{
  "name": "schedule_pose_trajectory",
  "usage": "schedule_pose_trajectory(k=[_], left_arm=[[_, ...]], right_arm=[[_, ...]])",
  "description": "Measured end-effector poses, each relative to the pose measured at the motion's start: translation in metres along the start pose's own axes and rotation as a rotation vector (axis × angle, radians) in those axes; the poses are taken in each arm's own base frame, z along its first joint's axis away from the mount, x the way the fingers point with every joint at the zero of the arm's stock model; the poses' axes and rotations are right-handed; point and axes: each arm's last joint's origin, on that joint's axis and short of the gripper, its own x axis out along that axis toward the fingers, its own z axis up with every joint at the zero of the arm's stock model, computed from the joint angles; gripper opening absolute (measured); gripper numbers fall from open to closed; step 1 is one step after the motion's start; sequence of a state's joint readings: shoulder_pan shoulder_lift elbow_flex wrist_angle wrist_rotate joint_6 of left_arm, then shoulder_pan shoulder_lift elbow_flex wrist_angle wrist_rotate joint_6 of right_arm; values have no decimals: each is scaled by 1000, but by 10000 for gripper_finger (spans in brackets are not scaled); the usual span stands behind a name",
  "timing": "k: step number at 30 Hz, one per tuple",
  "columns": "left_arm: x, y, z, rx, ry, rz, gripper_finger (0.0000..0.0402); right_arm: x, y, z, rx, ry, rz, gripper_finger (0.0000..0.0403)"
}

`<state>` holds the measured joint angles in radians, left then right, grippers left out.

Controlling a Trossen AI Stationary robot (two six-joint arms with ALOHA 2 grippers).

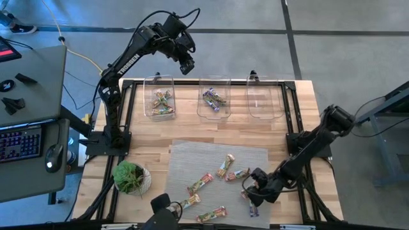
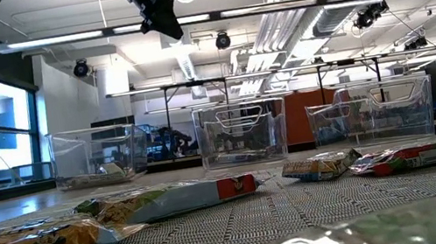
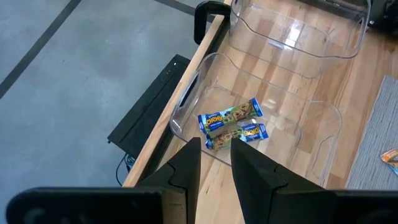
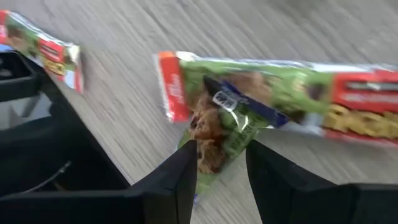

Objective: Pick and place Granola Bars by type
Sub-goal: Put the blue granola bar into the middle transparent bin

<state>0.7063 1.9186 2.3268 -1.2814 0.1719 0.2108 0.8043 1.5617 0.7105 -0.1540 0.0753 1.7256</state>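
Several granola bars lie flat on the grey mat point(image 1: 192, 160): green and red ones point(image 1: 225, 165), point(image 1: 200, 184), point(image 1: 211, 214) and a purple one point(image 1: 254, 207). The left bin point(image 1: 160, 96) holds green and yellow bars. The middle bin point(image 1: 214, 97) holds purple ones point(image 3: 230, 121). My left gripper point(image 1: 186, 66) hangs high over the table's far edge, open and holding nothing, and looks down on the middle bin. My right gripper point(image 1: 250, 190) is low over the mat's right part, part open around a purple-ended bar point(image 4: 217, 134). My right gripper has its two fingers apart about the crinkled bar, near one end point(image 4: 214, 155). The fingers come from above, slanting down, and lie across the bar. Its other, purple end point(image 4: 233, 102) lies over a green and red bar point(image 4: 298, 93) on the mat.
The right bin point(image 1: 263, 97) on the far side holds nothing. A potted green plant point(image 1: 131, 177) stands at the near left, beside the mat. Another red and green bar point(image 4: 43, 53) lies close to my right gripper. A desk with a keyboard point(image 1: 19, 144) stands left of the table.
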Motion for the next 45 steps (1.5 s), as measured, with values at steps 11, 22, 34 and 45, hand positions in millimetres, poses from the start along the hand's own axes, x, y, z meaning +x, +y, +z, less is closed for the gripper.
schedule_pose_trajectory(k=[11, 22, 34, 45], left_arm=[[1, -4, 1, 6, 1, -7, 83], [6, -68, 7, 290, -12, -190, 83], [6, -86, 7, 337, 37, -29, 83], [6, -86, 3, 334, 79, -38, 83]], right_arm=[[28, 2, 0, -116, -87, 57, 122], [28, 10, 0, -183, -100, 143, 90], [-18, 35, 30, -453, -335, 272, 13], [-96, 25, 186, -617, -1155, -175, 15]])
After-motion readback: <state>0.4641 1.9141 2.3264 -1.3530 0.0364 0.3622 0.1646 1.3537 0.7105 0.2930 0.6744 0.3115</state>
